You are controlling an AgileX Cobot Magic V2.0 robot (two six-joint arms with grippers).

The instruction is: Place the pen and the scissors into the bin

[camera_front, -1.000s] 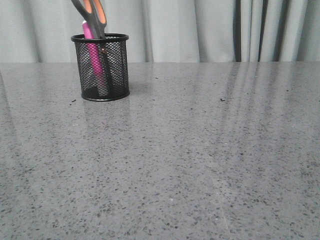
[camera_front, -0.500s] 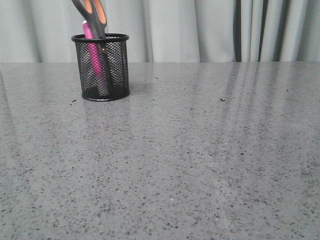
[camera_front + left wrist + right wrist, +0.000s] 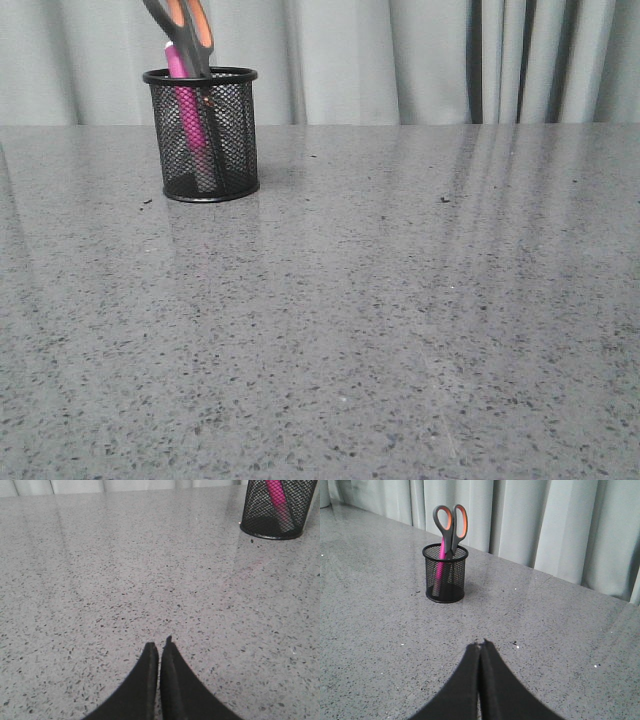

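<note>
Black wire-mesh bin (image 3: pixel 201 135) holding pink pen (image 3: pixel 178 66) and scissors (image 3: pixel 451 524), speckled table (image 3: pixel 400 300), both pincers (image 3: pixel 159 647) (image 3: pixel 481 642) closed, empty

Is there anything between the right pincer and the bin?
Nothing visible. Only bare table lies between the shut right pincer and the bin, which already holds the pen and scissors.

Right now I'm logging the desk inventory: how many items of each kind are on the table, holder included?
Pen, magenta-pink, standing in the cup: 1
Scissors, grey handles with orange-lined loops, blades down in the cup: 1
Black wire-mesh pen cup: 1
Total: 3
</note>
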